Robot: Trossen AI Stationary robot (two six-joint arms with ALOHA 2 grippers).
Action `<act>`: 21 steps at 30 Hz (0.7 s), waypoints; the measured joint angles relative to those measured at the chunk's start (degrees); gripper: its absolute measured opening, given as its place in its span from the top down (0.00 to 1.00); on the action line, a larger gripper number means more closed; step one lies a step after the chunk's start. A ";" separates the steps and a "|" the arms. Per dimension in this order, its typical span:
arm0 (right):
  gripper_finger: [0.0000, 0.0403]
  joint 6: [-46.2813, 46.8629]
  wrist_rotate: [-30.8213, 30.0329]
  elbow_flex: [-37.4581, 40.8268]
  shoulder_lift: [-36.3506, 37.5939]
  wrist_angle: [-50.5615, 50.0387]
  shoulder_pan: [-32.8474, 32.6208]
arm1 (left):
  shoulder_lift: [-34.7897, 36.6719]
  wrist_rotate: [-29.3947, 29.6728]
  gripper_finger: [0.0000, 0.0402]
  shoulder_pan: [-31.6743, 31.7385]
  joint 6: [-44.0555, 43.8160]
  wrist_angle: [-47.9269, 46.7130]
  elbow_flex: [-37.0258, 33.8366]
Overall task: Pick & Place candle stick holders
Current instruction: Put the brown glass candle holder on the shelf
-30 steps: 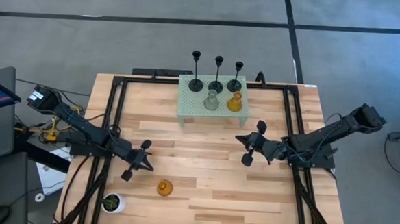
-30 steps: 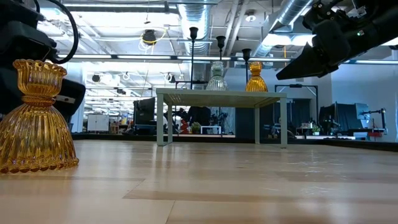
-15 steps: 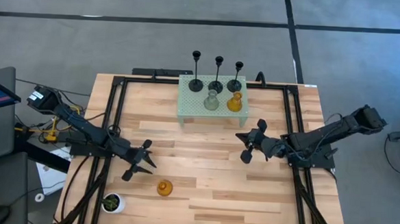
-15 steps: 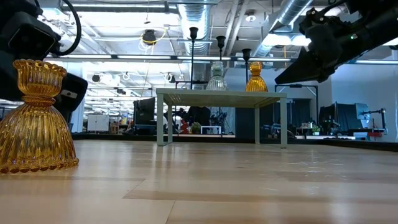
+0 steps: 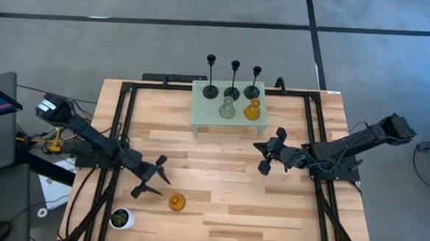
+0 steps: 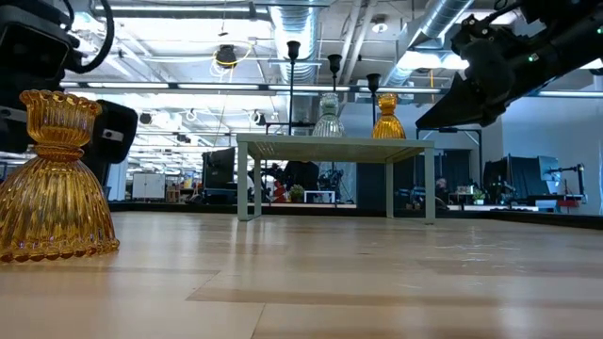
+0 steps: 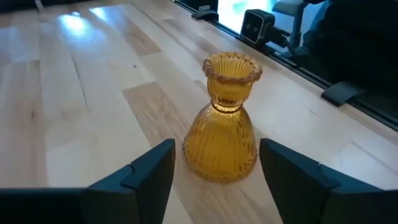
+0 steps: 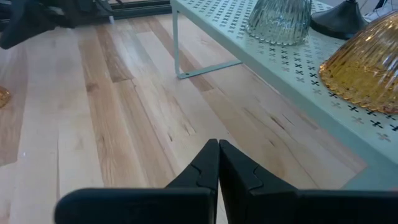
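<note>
A ribbed amber glass candle stick holder (image 5: pixel 177 202) is seen upright on the light wooden table (image 5: pixel 220 172), near its front edge, just beyond the left gripper (image 5: pixel 153 181), whose fingers are spread wide and not touching it. The other five holders are found on the pale green perforated metal stand (image 5: pixel 204 114). The right gripper (image 5: pixel 270 154) is held near that stand above the table with its fingers pressed together, holding nothing

Grey floor (image 5: pixel 167 51) around the table; silver ceiling ducts (image 6: pixel 283 17) overhead.
</note>
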State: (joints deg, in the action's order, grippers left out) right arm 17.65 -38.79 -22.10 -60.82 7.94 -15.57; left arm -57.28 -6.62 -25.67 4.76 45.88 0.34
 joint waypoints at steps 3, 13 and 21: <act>1.00 0.00 0.00 0.00 0.00 0.00 -0.02 | -5.11 -0.28 0.43 0.02 -0.05 5.01 0.02; 1.00 0.00 0.00 0.00 0.00 0.20 -0.04 | -20.83 -0.28 0.44 0.04 -0.10 13.82 5.99; 1.00 0.87 0.30 0.00 0.00 0.15 -0.04 | -27.62 -4.19 0.43 0.02 -0.75 13.80 11.60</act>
State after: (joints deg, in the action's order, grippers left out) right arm 18.52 -38.48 -22.11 -60.82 8.09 -15.62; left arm -84.90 -10.81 -25.65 4.01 59.68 11.94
